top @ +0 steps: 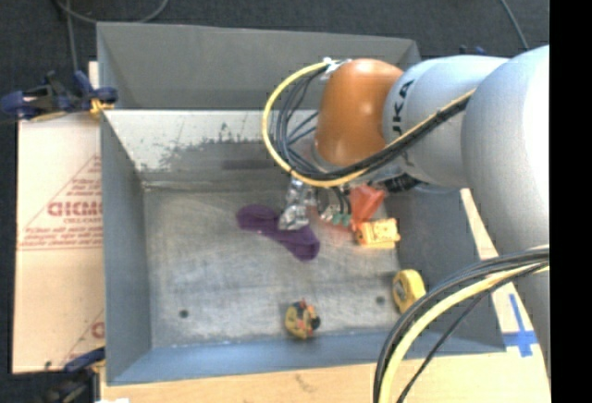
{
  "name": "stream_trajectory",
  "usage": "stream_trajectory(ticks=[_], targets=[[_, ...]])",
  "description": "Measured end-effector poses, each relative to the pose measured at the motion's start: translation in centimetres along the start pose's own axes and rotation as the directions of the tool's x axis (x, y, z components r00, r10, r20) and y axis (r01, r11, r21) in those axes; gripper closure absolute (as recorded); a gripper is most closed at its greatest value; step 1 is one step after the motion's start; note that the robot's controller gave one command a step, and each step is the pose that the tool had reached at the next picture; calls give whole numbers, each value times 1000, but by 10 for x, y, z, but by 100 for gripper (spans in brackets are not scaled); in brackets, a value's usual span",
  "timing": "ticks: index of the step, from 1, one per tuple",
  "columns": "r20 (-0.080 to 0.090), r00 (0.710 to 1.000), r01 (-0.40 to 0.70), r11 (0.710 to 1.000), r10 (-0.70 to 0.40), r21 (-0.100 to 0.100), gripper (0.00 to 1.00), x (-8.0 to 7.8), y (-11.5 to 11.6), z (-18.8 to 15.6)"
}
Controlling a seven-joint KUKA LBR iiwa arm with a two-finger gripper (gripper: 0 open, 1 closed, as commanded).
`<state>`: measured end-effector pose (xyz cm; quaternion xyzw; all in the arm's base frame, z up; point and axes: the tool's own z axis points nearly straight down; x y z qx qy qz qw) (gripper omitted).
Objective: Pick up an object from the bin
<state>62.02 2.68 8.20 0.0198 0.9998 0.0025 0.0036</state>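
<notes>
From my screen, the grey arm (462, 133) takes up the right side, reaching in over the grey metal bin (185, 281), with an orange cover (356, 110) on its wrist and looped cables (271, 128) around it. The gripper (296, 212) is down near the bin floor, right of centre toward the back wall, sitting at the top of a limp purple thing (298, 242) that lies bent across the middle of the floor. I cannot tell whether the gripper is open or closed, or whether it has the purple piece. Just to its right I see a red-orange thing (368, 201) and a small yellow block (379, 233). A yellow tape measure (407, 288) lies near the right front corner, and a small round yellow-and-dark thing (302, 319) by the front wall.
</notes>
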Motion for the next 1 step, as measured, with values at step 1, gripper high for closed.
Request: stream_trajectory(ticks=[1], targets=[[-6, 971, 240, 971, -240, 4, 100, 14, -8, -173]])
